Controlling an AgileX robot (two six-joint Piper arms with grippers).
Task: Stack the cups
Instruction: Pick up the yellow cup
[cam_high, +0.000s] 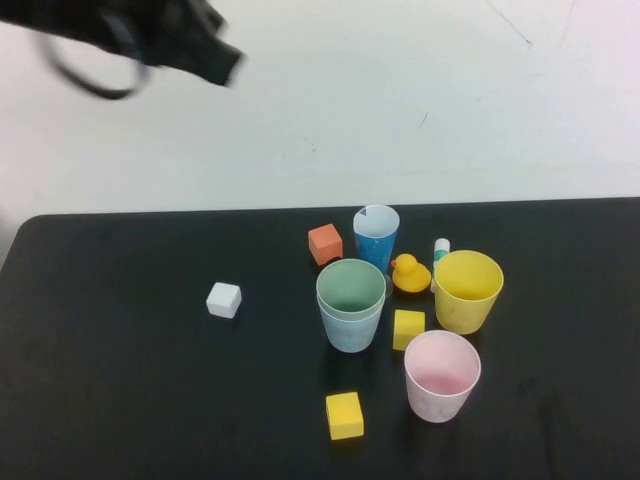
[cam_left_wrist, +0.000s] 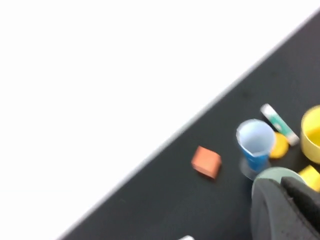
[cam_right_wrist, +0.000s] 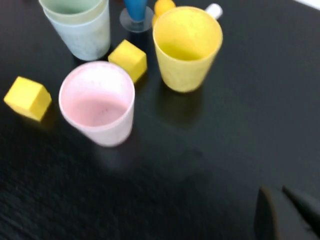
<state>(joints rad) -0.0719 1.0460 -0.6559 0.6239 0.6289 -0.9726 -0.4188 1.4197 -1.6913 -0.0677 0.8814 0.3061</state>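
The mint green cup (cam_high: 350, 283) sits nested inside the light blue cup (cam_high: 350, 335) at the table's middle. The yellow cup (cam_high: 467, 290) stands upright to their right. The pink cup (cam_high: 441, 375) stands upright in front of it. The right wrist view shows the pink cup (cam_right_wrist: 97, 107), the yellow cup (cam_right_wrist: 187, 45) and the nested pair (cam_right_wrist: 85, 35). My left gripper (cam_high: 225, 65) is shut and empty, raised high over the far left, away from the cups; it also shows in the left wrist view (cam_left_wrist: 282, 182). My right gripper (cam_right_wrist: 277, 192) is shut, empty, well above bare table, and out of the high view.
A narrow dark blue cup (cam_high: 376, 237), a yellow duck (cam_high: 409, 273) and a glue stick (cam_high: 441, 250) stand behind the cups. An orange cube (cam_high: 325, 243), a white cube (cam_high: 224, 299) and two yellow cubes (cam_high: 408, 329) (cam_high: 344, 415) lie around them.
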